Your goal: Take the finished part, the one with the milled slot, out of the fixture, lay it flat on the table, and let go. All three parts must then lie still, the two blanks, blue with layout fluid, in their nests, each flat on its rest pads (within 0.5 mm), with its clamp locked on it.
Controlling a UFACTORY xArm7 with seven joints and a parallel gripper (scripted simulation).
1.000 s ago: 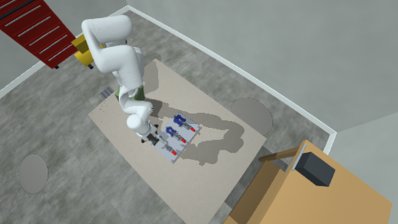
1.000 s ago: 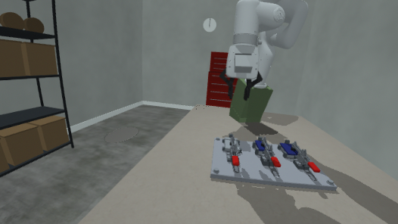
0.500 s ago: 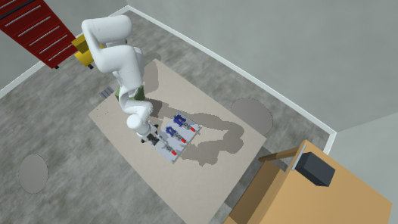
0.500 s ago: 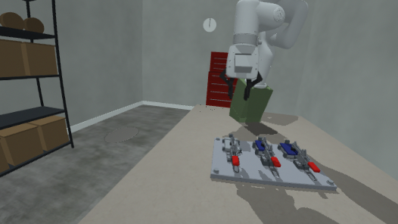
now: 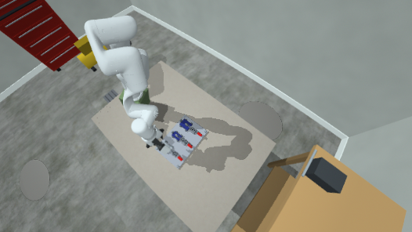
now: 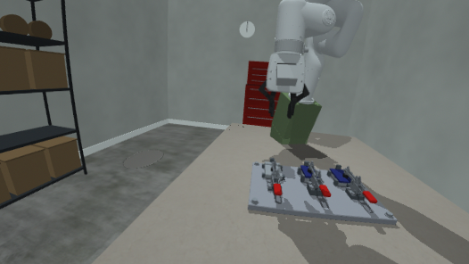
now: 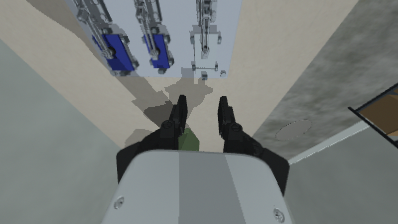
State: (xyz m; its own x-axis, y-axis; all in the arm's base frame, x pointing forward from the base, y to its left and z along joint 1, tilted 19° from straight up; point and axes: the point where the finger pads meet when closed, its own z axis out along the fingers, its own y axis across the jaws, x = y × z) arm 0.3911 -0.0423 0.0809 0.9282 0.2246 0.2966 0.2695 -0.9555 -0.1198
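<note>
- The hand (image 5: 157,143) (image 6: 281,116) (image 7: 202,103) is held half-open and empty above the bench (image 5: 204,188) (image 6: 178,214) (image 7: 200,130).
- The pale finished part (image 6: 268,171) (image 7: 200,59) is seated at nine o'clock on the fixture (image 5: 194,142) (image 6: 267,202) (image 7: 177,30), exterior view.

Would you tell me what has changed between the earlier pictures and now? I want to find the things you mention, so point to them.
Nothing visibly changed: the arm (image 5: 135,68) (image 6: 290,27), the open gripper (image 5: 153,138) (image 6: 282,115) (image 7: 202,103), the fixture plate (image 5: 196,144) (image 6: 292,207) (image 7: 175,70) and both blue blanks (image 5: 186,125) (image 6: 340,175) (image 7: 120,57) stayed as they were.
</note>
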